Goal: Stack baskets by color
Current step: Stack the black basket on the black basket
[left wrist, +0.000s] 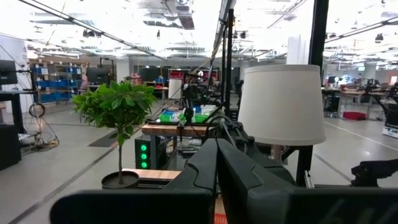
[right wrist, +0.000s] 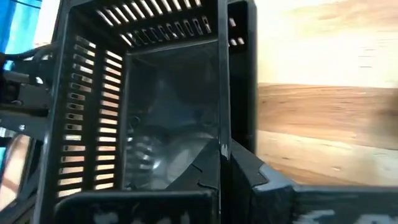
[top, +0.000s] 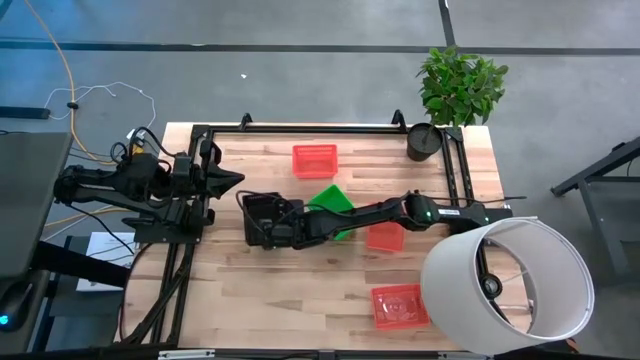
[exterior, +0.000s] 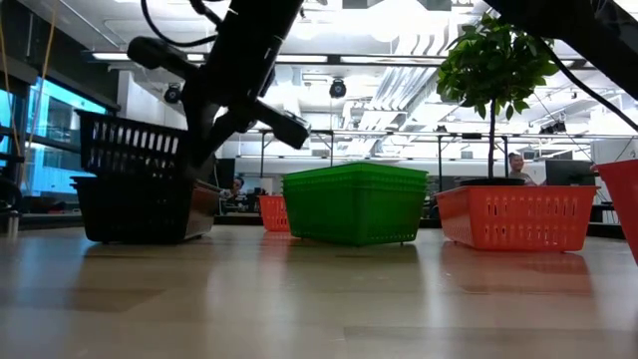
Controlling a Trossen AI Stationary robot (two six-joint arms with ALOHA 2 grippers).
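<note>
R claw (top: 272, 228) reaches across the light wooden desk (top: 250, 300) to the black slotted plastic basket stack (top: 264, 218) at centre-left — fingers clenched on a black basket wall; wrist view shows the wall pinched between them. In the low view one black basket (exterior: 130, 148) sits tilted above the stack. Green slotted plastic basket stack (top: 332, 205) lies just beside, under the R arm. Red slotted plastic baskets: one near the far edge (top: 314, 160), one mid-desk (top: 384, 237), one near the front (top: 398, 305) by the white cylindrical lampshade (top: 510, 275). L claw (top: 228, 181) waits clenched, empty, at the desk's left edge.
</note>
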